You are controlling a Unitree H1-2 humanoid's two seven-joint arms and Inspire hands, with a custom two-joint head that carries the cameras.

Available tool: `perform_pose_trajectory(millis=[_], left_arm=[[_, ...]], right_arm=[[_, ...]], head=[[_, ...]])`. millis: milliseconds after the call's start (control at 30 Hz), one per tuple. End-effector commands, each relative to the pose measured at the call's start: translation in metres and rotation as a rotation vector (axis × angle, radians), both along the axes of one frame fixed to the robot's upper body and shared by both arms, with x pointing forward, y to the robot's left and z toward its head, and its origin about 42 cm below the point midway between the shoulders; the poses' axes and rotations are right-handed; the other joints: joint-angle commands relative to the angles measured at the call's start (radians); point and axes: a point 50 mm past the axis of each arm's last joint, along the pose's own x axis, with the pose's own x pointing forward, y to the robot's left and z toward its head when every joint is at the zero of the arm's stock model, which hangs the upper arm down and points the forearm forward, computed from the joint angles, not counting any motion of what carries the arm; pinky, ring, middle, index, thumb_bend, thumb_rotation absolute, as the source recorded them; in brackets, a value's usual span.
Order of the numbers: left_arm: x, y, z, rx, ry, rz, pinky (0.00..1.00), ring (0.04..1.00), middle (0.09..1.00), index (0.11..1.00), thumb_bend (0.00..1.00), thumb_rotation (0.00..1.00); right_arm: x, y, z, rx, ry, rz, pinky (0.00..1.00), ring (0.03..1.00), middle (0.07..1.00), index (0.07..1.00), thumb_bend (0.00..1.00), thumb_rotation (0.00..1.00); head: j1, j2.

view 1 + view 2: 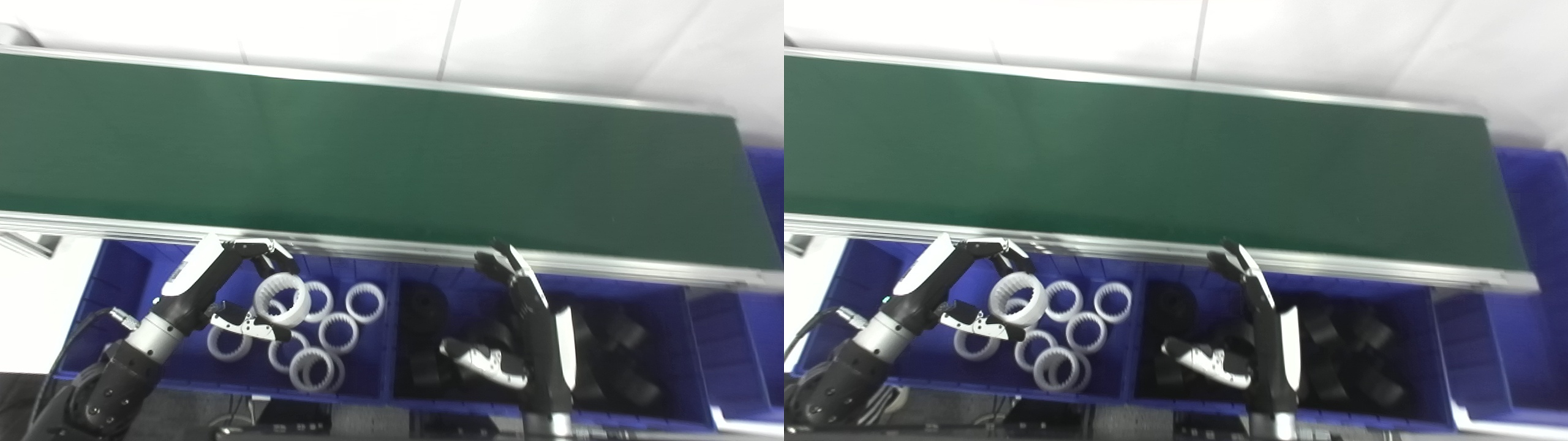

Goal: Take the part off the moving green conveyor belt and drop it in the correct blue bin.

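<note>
The green conveyor belt runs across the view with no part on it. Below its near rail, my left hand is shut on a white toothed ring, pinched between fingers above and thumb below. It hangs over the left blue bin, where several white rings lie. My right hand stands open, fingers up and thumb out to the left, over the middle blue bin of black parts; it holds nothing.
The belt's metal near rail runs just above both hands. Another blue bin sits past the belt's right end. A white surface lies left of the bins, and white floor lies beyond the belt.
</note>
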Motion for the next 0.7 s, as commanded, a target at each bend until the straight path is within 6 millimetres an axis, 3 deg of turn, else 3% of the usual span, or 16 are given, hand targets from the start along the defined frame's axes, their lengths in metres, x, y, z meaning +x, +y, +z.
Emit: perform_pose_trajectory(millis=[0,200,233,267,300,400,433,467,567,667], left_arm=[[-0.004,0.000,0.009,0.008,-0.052,-0.031,0.49,0.429,0.505,0.526,0.50,0.00],[-0.006,-0.009,0.004,0.127,-0.011,-0.118,0.49,0.418,0.511,0.543,0.49,0.00],[-0.005,-0.010,0.003,0.169,0.014,-0.146,0.57,0.590,0.649,0.518,0.50,0.04],[-0.004,-0.010,0.004,0.206,0.037,-0.169,0.74,0.789,0.811,0.704,0.58,0.10],[-0.001,-0.010,0.005,0.231,0.044,-0.190,0.91,0.928,0.934,0.847,0.71,0.19],[0.006,-0.011,0.008,0.192,0.074,-0.212,0.98,0.985,0.987,0.934,0.84,0.25],[0.007,-0.011,0.008,0.124,0.118,-0.208,0.99,0.994,0.995,0.889,0.88,0.24],[0.008,-0.011,0.009,0.060,0.153,-0.208,1.00,0.997,0.998,0.846,0.90,0.22],[0.009,-0.011,0.008,-0.099,0.221,-0.206,1.00,1.000,1.000,0.969,0.92,0.18],[0.008,-0.014,0.007,-0.226,0.264,-0.201,1.00,1.000,1.000,0.994,0.95,0.22]], right_arm=[[0.002,0.002,0.011,0.001,-0.032,0.007,0.74,0.754,0.779,0.860,0.83,0.46],[0.005,0.003,0.009,-0.019,-0.045,-0.006,0.69,0.763,0.809,0.862,0.83,0.48],[0.005,0.003,0.009,-0.015,-0.045,-0.008,0.68,0.763,0.809,0.861,0.83,0.49],[0.006,0.004,0.009,-0.010,-0.043,-0.010,0.69,0.766,0.810,0.861,0.83,0.48],[0.006,0.004,0.008,-0.011,-0.042,-0.010,0.69,0.769,0.814,0.864,0.83,0.48],[0.005,0.004,0.008,-0.026,-0.034,-0.009,0.70,0.772,0.822,0.870,0.83,0.50],[0.005,0.004,0.007,-0.034,-0.028,-0.008,0.70,0.773,0.825,0.871,0.84,0.50],[0.005,0.004,0.007,-0.041,-0.020,-0.004,0.70,0.777,0.829,0.874,0.84,0.51],[0.003,0.005,0.005,-0.052,0.002,0.004,0.72,0.802,0.853,0.888,0.84,0.52],[0.001,0.005,0.004,-0.064,0.023,0.014,0.74,0.814,0.868,0.898,0.84,0.53]], head=[[-0.001,0.002],[-0.012,0.000],[-0.012,0.000],[-0.013,0.000],[-0.013,-0.002],[-0.014,-0.012],[-0.014,-0.014],[-0.014,-0.018],[-0.014,-0.031],[-0.015,-0.059]])
